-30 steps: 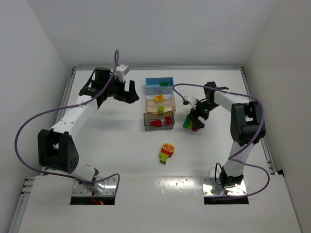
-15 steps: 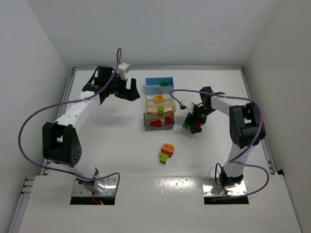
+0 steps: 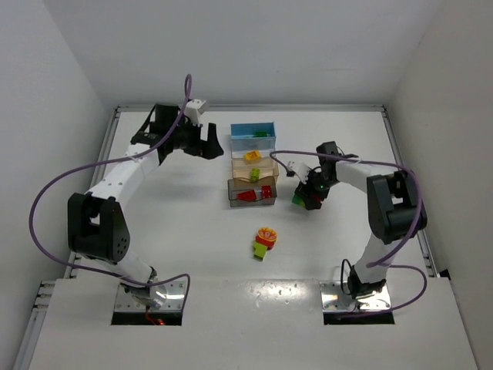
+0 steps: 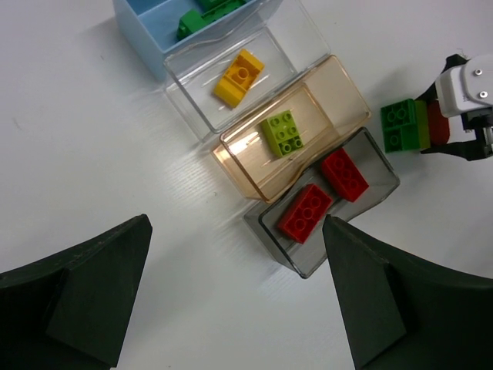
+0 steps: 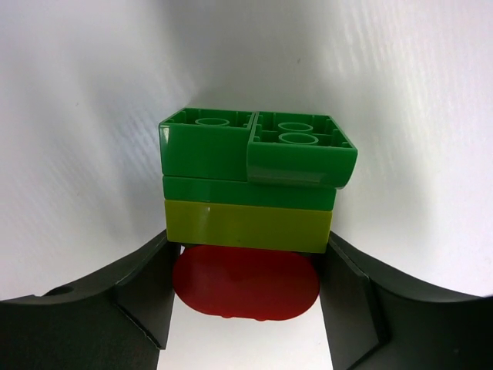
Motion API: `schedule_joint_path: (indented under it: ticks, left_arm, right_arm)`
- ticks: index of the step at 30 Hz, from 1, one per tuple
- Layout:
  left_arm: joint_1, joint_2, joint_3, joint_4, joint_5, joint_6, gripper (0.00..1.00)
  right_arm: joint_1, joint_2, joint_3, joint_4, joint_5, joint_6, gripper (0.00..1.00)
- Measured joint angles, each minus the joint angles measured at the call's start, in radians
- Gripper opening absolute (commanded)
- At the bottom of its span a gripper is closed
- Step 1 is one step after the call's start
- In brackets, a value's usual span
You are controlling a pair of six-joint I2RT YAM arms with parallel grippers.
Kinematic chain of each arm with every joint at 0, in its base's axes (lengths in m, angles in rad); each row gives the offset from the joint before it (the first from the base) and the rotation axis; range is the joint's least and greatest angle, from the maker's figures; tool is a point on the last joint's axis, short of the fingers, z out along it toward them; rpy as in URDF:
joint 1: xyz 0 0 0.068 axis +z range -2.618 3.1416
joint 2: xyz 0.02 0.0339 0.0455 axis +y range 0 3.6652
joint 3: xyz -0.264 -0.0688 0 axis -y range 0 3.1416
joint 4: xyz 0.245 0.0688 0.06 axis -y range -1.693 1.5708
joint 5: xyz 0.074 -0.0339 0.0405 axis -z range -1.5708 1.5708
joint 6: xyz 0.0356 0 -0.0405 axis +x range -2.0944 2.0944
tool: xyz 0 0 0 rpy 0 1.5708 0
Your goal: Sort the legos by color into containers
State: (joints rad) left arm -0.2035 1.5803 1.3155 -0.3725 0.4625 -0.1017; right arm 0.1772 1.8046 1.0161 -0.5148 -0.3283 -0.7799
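Note:
A lego clump (image 5: 250, 162) of dark green on lime green on a red piece lies on the table right of the containers. My right gripper (image 5: 245, 254) is shut on the lego clump (image 3: 299, 198), with a finger against each side of its red and lime end. My left gripper (image 4: 236, 222) hovers open and empty just left of the bins. The blue bin (image 4: 139, 23) holds green bricks. A clear bin (image 4: 293, 31) holds a yellow brick (image 4: 238, 75). The tan bin (image 4: 339, 96) holds a lime brick (image 4: 283, 133). The grey bin (image 4: 377, 166) holds two red bricks (image 4: 306, 212).
A second clump (image 3: 264, 240) of red, yellow and green lies on the table in front of the bins, near the middle. The row of bins (image 3: 253, 132) runs front to back at the table's centre. White walls and a metal rail border the table.
My right gripper's fingers have closed in onto the clump and the wrist has hardly moved. The left arm has stretched a little further back, its gripper staying open.

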Motion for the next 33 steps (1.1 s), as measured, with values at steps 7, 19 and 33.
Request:
schedule_joint_path:
  ticks: [7,19,33]
  left_arm:
    - [-0.005,0.038,0.001,0.026,0.175,-0.069,1.00]
    - [-0.177,0.158,0.068,0.055,0.436,-0.127,0.96]
    - [-0.318,0.295,0.238,0.010,0.498,-0.092,0.92]
  right_arm:
    - [-0.040,-0.129,-0.057,-0.021,-0.060,0.004,0.22]
    - [-0.046,-0.389,-0.055,0.000,-0.319,0.156,0.21]
    - [0.022,-0.480,-0.054,0.083,-0.388,0.336,0.21]
